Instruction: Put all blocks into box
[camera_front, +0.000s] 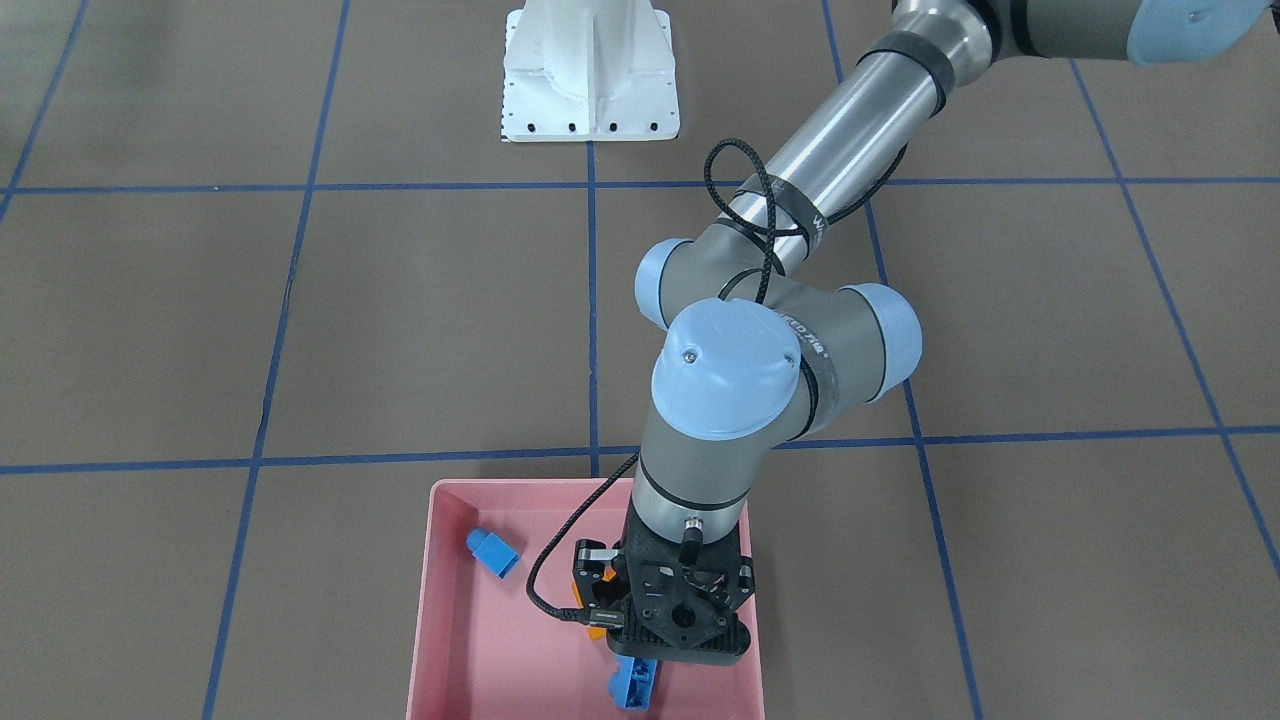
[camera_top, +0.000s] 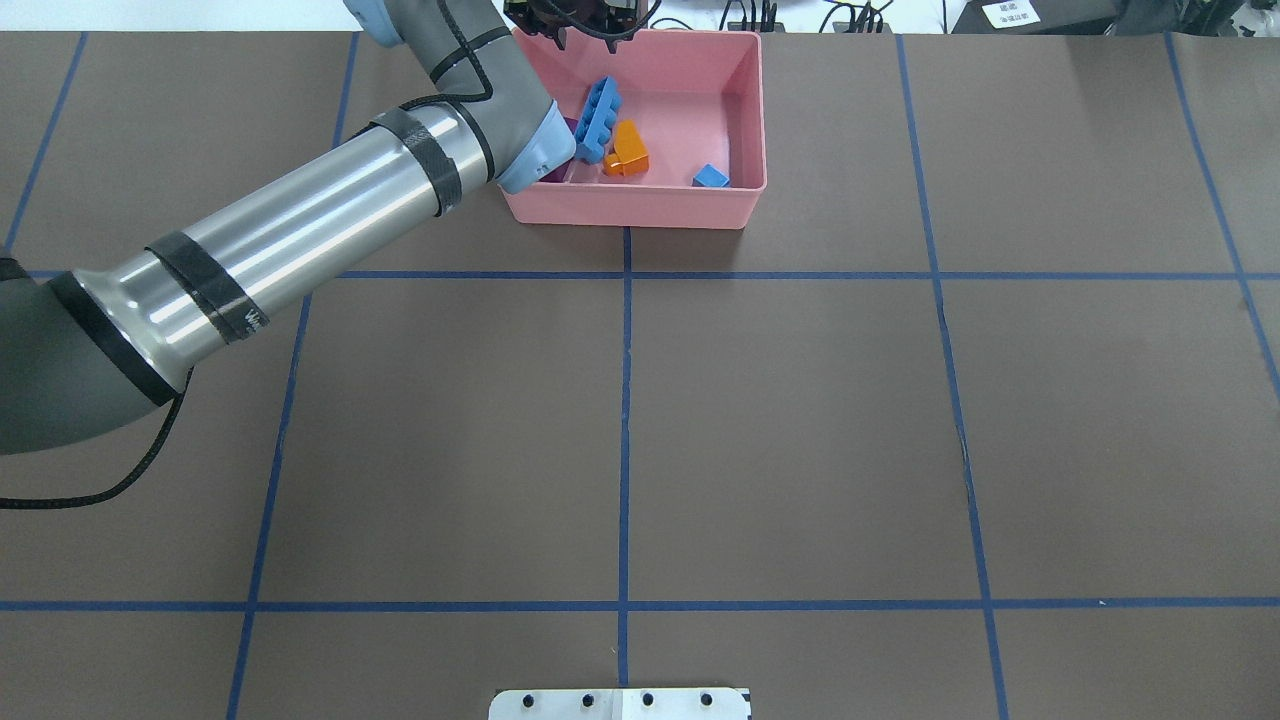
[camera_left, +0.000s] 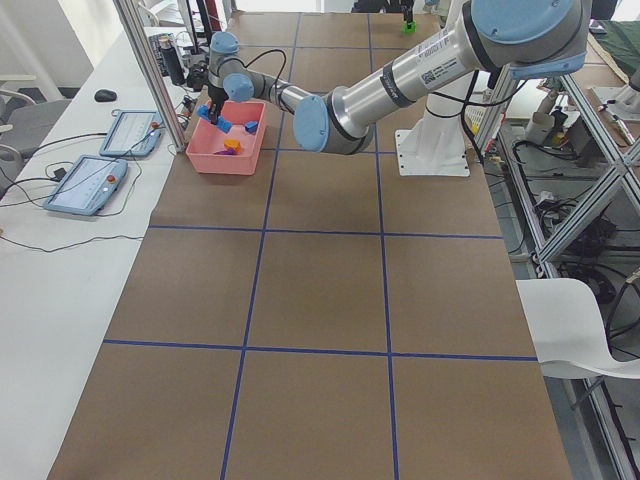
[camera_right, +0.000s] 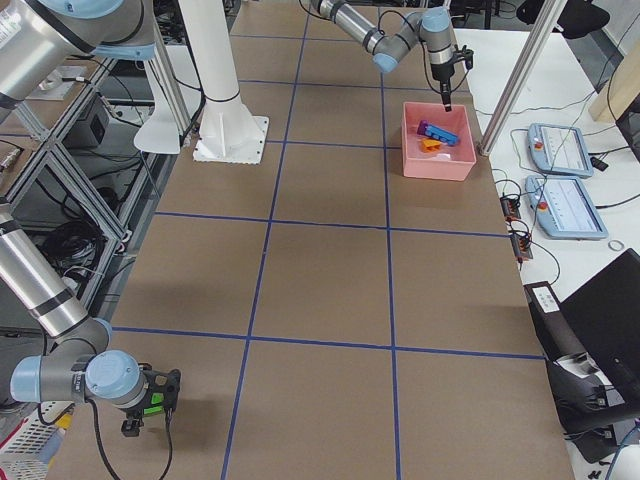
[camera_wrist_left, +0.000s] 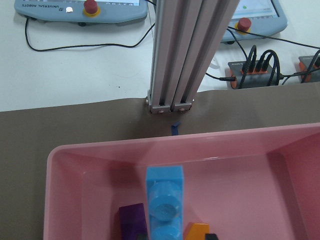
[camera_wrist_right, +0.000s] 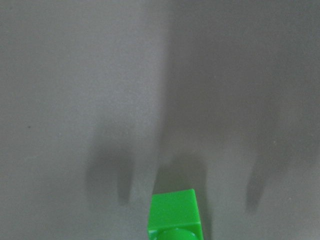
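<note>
The pale-pink box (camera_top: 640, 210) stands at the table's far edge. In it lie the long blue brick (camera_top: 597, 120), tilted on the others, the orange brick (camera_top: 627, 150), the small blue cube (camera_top: 711, 177) and the purple brick (camera_top: 560, 168), which is half hidden by my left arm. My left gripper (camera_top: 578, 25) hangs open above the box. In the left wrist view its fingertips (camera_wrist_left: 212, 236) stand apart from the long blue brick (camera_wrist_left: 165, 205). The green cube (camera_wrist_right: 175, 215) shows at my right gripper (camera_right: 150, 405), low over the table's far right end. That gripper is open and does not grip it yet.
An aluminium post (camera_wrist_left: 182, 55) stands just behind the box (camera_wrist_left: 100, 165), with teach pendants (camera_wrist_left: 80, 10) and cables on the white bench beyond. The white robot base (camera_front: 590, 80) is at the table's robot-side edge.
</note>
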